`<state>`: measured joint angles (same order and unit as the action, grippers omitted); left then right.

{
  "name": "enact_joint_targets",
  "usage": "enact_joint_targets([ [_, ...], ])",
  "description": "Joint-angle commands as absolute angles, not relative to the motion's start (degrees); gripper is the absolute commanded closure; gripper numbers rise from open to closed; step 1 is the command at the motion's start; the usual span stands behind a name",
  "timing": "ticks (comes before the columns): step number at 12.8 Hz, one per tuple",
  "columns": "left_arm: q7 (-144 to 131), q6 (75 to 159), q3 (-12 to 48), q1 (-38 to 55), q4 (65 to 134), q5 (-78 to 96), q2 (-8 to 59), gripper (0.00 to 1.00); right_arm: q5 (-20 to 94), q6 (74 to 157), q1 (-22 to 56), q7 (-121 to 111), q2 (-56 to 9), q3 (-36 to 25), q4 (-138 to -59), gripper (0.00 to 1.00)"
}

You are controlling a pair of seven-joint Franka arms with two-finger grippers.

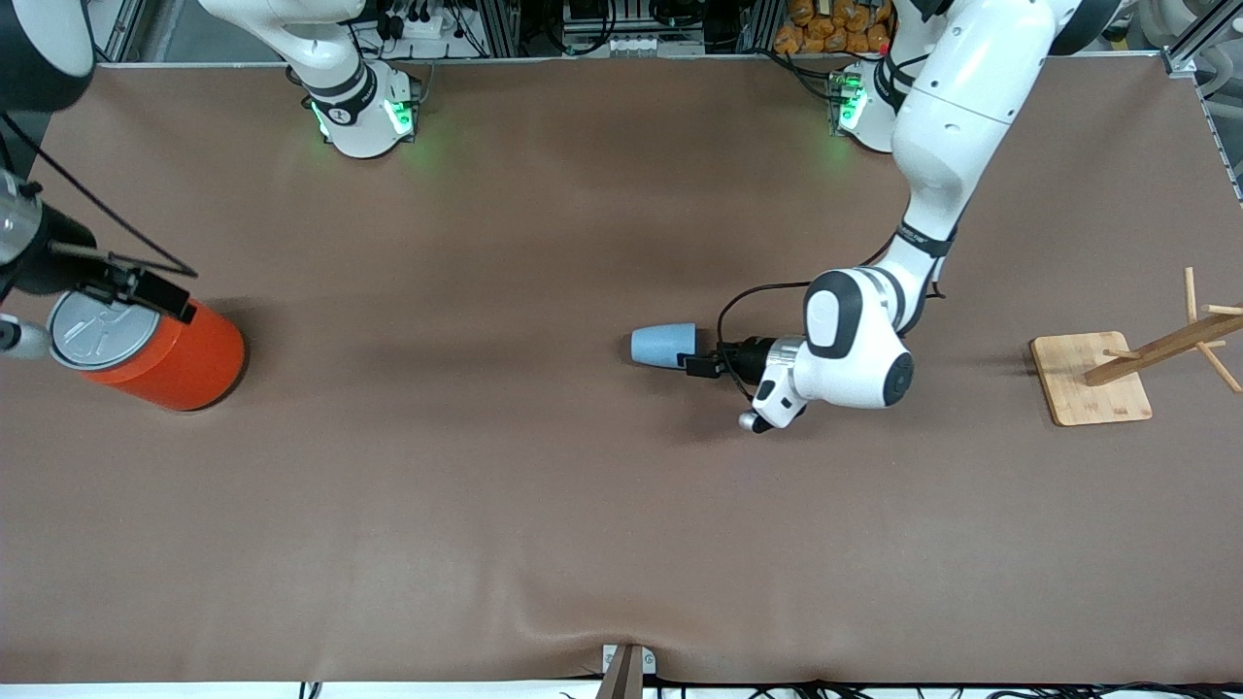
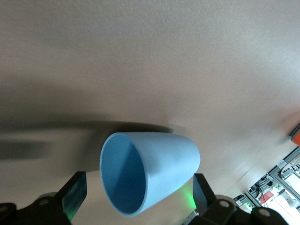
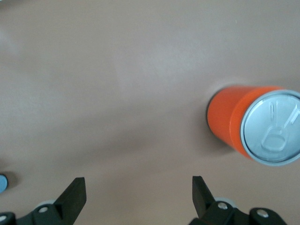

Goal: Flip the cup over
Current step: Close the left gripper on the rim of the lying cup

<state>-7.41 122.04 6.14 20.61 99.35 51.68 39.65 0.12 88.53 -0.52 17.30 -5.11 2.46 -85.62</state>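
The light-blue cup (image 1: 663, 346) lies on its side on the brown table, near the middle and toward the left arm's end. Its mouth faces my left gripper (image 1: 695, 364). In the left wrist view the cup (image 2: 164, 159) shows its darker blue inside, and my left gripper (image 2: 138, 187) is open. Its fingers (image 2: 75, 194) stand on either side of the cup's mouth end with a small gap on each side. My right gripper (image 1: 136, 286) is open and empty, up over the orange can; the right wrist view shows this gripper (image 3: 138, 192) above bare table.
A big orange can (image 1: 160, 354) with a grey pull-tab lid stands at the right arm's end of the table; it also shows in the right wrist view (image 3: 243, 122). A wooden rack on a square base (image 1: 1092, 379) stands at the left arm's end.
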Motion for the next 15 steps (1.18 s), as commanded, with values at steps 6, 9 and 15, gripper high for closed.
enact_joint_targets([
  [6, -14.68, 124.72, 4.48, 26.46, 97.73, 51.95, 40.43, 1.0, 1.5, 86.5, -0.27, 8.88, -0.88, -1.58, -86.84, 0.0],
  [9, -16.16, 124.8, 4.48, 26.37, 97.56, 45.98, 39.99, 1.0, 3.94, 84.56, -0.53, 9.05, -0.44, -2.28, -86.49, 0.0],
  [15, -21.09, 123.66, -4.29, 24.09, 93.08, 29.72, 33.94, 1.0, 3.52, 84.02, 0.87, 8.79, -0.44, -2.11, -85.79, 0.0],
])
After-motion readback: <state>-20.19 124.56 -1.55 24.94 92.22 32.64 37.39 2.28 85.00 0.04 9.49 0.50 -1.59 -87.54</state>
